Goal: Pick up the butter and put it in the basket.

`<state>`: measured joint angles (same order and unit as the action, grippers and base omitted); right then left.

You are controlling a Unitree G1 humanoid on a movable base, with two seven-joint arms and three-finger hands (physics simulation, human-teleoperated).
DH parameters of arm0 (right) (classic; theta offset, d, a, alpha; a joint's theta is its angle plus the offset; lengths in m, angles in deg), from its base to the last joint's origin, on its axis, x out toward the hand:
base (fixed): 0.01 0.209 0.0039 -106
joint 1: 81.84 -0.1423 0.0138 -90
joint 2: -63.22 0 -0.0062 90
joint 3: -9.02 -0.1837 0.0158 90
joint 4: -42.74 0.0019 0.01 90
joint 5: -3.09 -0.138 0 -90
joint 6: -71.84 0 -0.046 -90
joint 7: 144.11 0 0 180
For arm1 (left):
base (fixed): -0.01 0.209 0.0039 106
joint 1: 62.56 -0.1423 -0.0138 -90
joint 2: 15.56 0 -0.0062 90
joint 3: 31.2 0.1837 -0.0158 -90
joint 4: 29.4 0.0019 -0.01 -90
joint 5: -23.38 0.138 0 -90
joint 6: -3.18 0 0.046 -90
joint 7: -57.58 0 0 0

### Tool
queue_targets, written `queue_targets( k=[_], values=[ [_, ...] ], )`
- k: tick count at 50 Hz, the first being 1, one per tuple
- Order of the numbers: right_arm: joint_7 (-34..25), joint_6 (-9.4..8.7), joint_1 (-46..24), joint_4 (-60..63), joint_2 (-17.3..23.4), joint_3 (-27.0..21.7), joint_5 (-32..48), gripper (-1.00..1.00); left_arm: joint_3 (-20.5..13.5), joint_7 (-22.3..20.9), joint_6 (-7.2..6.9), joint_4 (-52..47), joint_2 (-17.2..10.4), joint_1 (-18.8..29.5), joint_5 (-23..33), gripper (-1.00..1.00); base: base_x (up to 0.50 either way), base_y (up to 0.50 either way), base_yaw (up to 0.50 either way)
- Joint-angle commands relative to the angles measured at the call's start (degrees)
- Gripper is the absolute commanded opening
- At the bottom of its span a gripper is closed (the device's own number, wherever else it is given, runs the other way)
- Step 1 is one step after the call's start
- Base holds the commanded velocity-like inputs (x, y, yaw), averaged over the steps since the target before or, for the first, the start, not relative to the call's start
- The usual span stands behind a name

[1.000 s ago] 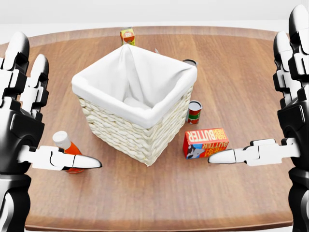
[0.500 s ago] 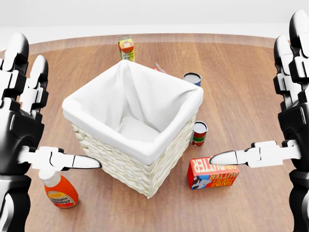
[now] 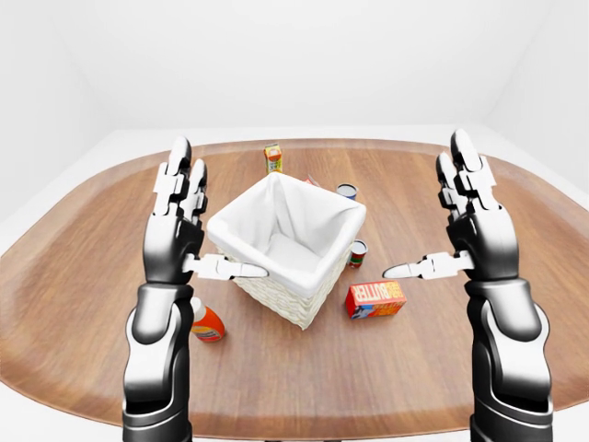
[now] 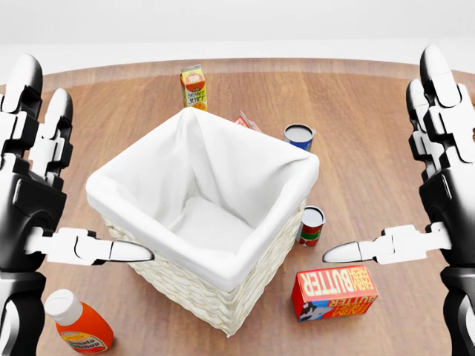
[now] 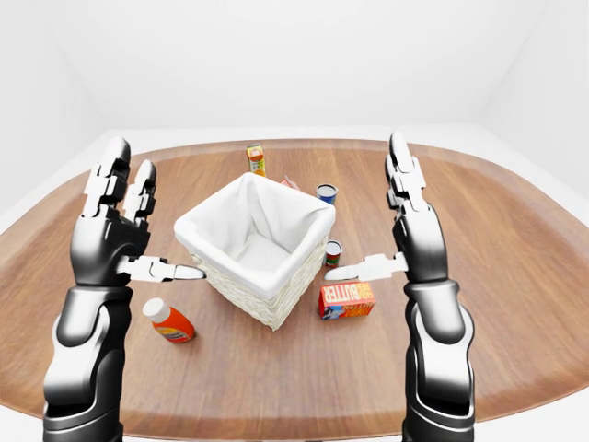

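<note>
Since the earlier frames the whole head view has shifted: the camera has closed in, so the basket (image 4: 200, 222) looms larger and lower, and the butter (image 4: 334, 292) has slid toward the bottom right.

Both arms are raised with palms facing inward. The left robot hand (image 4: 33, 185) and the right robot hand (image 4: 438, 178) are spread wide, fingers upright and thumbs pointing inward, holding nothing. Each hangs above the surface (image 3: 83, 276), apart from every object.

The butter is a red-orange box with white lettering and a blue patch at one end, lying flat just beside the basket's lower right corner, below the right thumb in the head view. Bare wood lies open to its right and below it.

A small red-and-green can (image 4: 310, 225) stands between box and basket wall. A blue can (image 4: 298, 136), a juice carton (image 4: 194, 87) and a ketchup bottle (image 4: 78, 322) sit around the basket. The surface's rounded edge curves well clear of them in the left-eye view.
</note>
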<state>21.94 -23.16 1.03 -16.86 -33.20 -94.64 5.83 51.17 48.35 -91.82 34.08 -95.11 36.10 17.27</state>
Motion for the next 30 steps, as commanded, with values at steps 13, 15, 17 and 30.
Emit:
queue_targets(
  k=[13, 15, 17, 30],
  values=[
    [-7.5, 1.47, -1.7, -26.9, 8.9, -7.9, 4.1, 1.00, -0.1, 0.0, 0.00, 0.3, 0.0, -0.4, 0.3, 1.00, 0.00, 0.00, 0.00],
    [-7.4, 6.24, -2.3, -31.9, 9.9, -7.7, 4.9, 1.00, 0.0, 0.0, 0.00, 0.2, 0.0, -0.6, 0.4, 1.00, 0.00, 0.00, 0.00],
    [-7.1, 9.33, -3.0, -35.7, 10.7, -7.4, 5.5, 1.00, 0.0, 0.0, 0.00, 0.1, 0.1, -0.8, 0.5, 1.00, 0.00, 0.00, 0.00],
    [4.2, 10.00, -19.4, -88.5, 16.8, 0.7, 9.7, 1.00, 0.1, -0.3, 0.00, 1.9, 0.4, -1.6, 1.0, 1.00, 0.00, 0.00, 0.00]
  ],
)
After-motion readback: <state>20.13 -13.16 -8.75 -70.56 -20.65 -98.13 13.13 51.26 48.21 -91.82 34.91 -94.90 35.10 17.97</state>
